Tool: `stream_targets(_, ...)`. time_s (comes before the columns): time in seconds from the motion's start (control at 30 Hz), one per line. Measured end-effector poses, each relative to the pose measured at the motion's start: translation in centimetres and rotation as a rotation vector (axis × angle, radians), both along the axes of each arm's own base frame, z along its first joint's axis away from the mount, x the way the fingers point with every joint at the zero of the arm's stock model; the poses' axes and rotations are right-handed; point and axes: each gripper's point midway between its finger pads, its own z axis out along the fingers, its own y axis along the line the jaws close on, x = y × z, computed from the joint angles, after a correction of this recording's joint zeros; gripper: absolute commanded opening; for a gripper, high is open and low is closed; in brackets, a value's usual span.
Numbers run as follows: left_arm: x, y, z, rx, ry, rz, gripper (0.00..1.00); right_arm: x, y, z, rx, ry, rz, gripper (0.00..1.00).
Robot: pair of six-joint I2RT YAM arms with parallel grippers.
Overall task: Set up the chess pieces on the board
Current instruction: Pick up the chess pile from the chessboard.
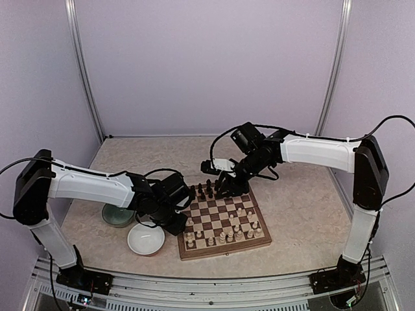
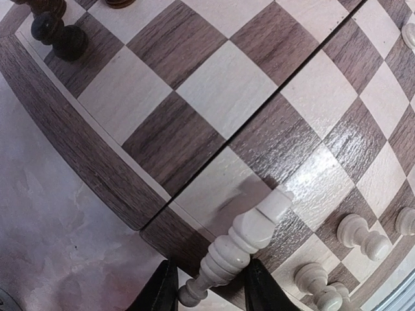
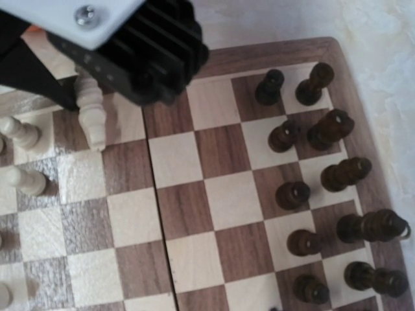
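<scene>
Left gripper [image 2: 211, 293]: fingers flanked a slanting cream turned piece [image 2: 243, 240] at the checkered board's [image 2: 175, 139] left edge; grip unclear. Dark pieces [image 3: 292, 194] crowded the far rows. Right gripper [image 1: 224, 184] above them, opening unreadable.

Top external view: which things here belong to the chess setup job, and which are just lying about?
Part of the job:
board
dark pieces
cream pieces

Just lying about:
white bowl
green bowl
</scene>
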Motion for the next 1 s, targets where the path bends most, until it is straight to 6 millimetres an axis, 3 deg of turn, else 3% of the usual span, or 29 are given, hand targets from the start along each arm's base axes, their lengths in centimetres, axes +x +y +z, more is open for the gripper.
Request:
stream_targets(0.67, -0.3, -0.2, 0.1, 0.005, 0.007, -0.062, 0.09, -0.1, 0.0, 0.0, 0.002, 0.004, 0.002, 0.4)
stream_targets(0.83, -0.1, -0.8, 0.9, -0.033, -0.01, -0.075, 0.04, -0.1, 0.1, -0.1, 0.006, 0.033, -0.004, 0.4)
stream_targets(1.0, 1.1, -2.0, 4.4, -0.145, -0.094, -0.072, 0.03, 1.9, 0.8, 3.6, 0.101, 0.061, -0.051, 0.41)
